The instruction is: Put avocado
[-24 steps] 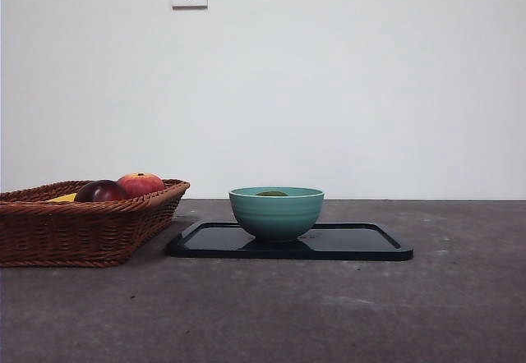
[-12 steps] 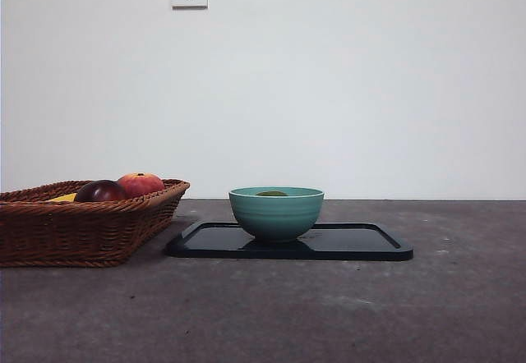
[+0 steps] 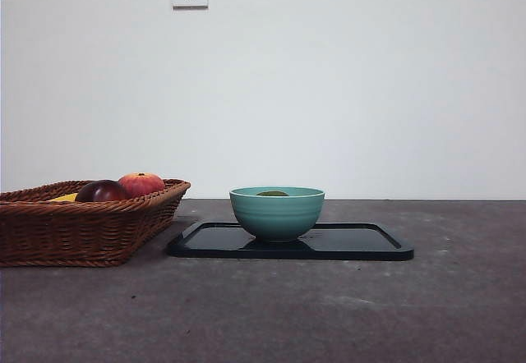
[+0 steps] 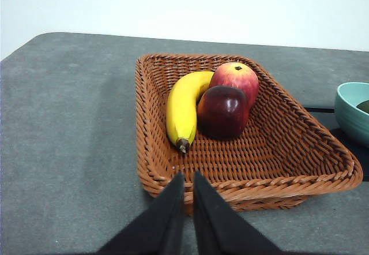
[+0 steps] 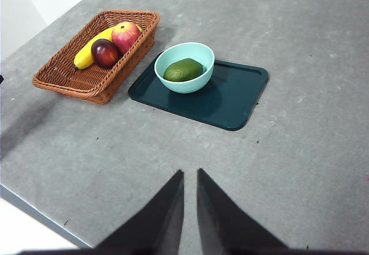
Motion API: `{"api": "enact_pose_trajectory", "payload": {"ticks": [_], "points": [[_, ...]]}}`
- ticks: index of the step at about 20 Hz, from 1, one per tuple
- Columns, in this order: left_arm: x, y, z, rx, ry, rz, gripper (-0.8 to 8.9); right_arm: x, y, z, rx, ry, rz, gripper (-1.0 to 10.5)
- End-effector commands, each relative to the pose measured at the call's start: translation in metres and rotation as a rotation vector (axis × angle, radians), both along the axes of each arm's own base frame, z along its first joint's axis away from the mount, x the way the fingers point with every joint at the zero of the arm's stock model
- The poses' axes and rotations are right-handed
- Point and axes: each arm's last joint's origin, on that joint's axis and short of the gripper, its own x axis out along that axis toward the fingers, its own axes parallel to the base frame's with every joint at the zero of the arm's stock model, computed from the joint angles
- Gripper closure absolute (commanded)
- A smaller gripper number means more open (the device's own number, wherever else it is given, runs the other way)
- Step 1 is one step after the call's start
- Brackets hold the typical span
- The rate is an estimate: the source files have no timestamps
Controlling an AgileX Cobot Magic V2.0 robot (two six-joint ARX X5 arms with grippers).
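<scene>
In the glossy teal ceramic bowl (image 5: pixel 184 66) on the dark rectangular tray (image 5: pixel 230 96): dull olive-green oval avocado (image 5: pixel 183 70). Woven brown wicker basket (image 4: pixel 277 151) just beside the tray holds a yellow banana (image 4: pixel 183 108), a dark red round fruit (image 4: pixel 222 112) and a red-orange peach-like fruit (image 4: pixel 236 78), all touching. Left gripper (image 4: pixel 188 188) and right gripper (image 5: pixel 189 186): tips pinched nearly together, holding nothing.

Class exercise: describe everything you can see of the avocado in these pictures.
The avocado is a dull olive-green, smooth, rounded oval fruit lying on its side inside the teal bowl, resting against the bowl's inner surface. In the front view only its top shows above the rim. Nothing else touches it; neither gripper is near.
</scene>
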Motion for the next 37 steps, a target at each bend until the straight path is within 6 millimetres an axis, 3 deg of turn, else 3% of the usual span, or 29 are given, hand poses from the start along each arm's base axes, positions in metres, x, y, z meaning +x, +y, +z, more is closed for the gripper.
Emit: {"api": "enact_pose_trajectory", "payload": {"ticks": [1,6,9,12,15,20,26,37], "points": [[0.001,0.0,-0.008,0.014,0.028,0.001,7.89,0.0,0.0,0.003,0.015,-0.005,0.004,9.1],[0.001,0.0,-0.008,0.014,0.028,0.001,7.89,0.0,0.0,0.002,-0.026,-0.032,0.005,9.1],[0.001,0.0,-0.008,0.014,0.028,0.001,7.89,0.008,0.0,-0.005,-0.126,-0.198,-0.128,9.1],[0.001,0.0,-0.008,0.014,0.028,0.001,7.89,0.035,0.006,-0.035,-0.047,-0.442,-0.319,9.1],[0.001,0.0,-0.008,0.014,0.028,0.001,7.89,0.062,0.003,-0.087,-0.007,-0.562,-0.373,9.1],[0.001,0.0,-0.008,0.014,0.028,0.001,7.89,0.078,-0.007,-0.141,-0.042,-0.515,-0.416,9.1],[0.001,0.0,-0.008,0.014,0.028,0.001,7.89,0.085,-0.009,-0.18,-0.093,-0.424,-0.417,9.1],[0.001,0.0,-0.008,0.014,0.027,0.001,7.89,0.081,-0.012,-0.191,-0.164,-0.326,-0.534,9.1]]}}
